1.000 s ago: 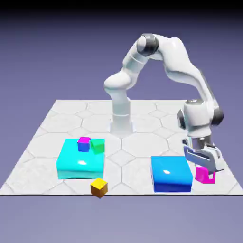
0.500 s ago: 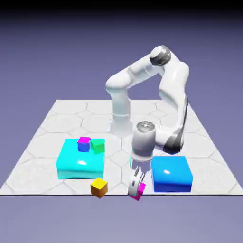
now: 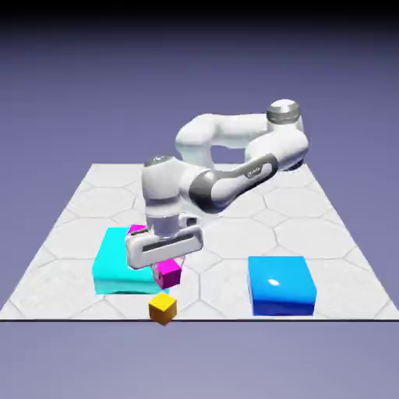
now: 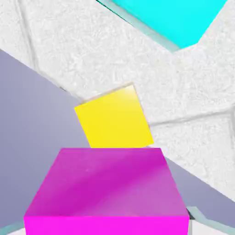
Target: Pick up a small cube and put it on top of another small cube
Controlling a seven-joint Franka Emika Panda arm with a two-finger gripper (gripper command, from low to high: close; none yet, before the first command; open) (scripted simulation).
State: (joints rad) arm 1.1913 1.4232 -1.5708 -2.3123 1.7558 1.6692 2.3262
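My gripper [image 3: 167, 269] is shut on the small magenta-pink cube [image 3: 167, 273] and holds it in the air, slightly above the yellow-orange cube [image 3: 162, 308], which rests near the table's front edge. In the hand view the magenta cube [image 4: 108, 190] fills the lower part and hides my fingertips. The yellow cube [image 4: 114, 120] shows just beyond it on the white table, close to the table's edge. The two cubes are apart.
A big cyan block [image 3: 117, 269] lies behind my gripper at the exterior view's left, its corner [image 4: 174, 18] at the hand view's top. A small magenta cube top [image 3: 137, 229] peeks out behind the hand. A big blue block [image 3: 280, 286] sits at the exterior view's right.
The arm has swung from beside the blue block across to the exterior view's left, carrying the magenta cube. The cube now hangs over the yellow-orange cube.
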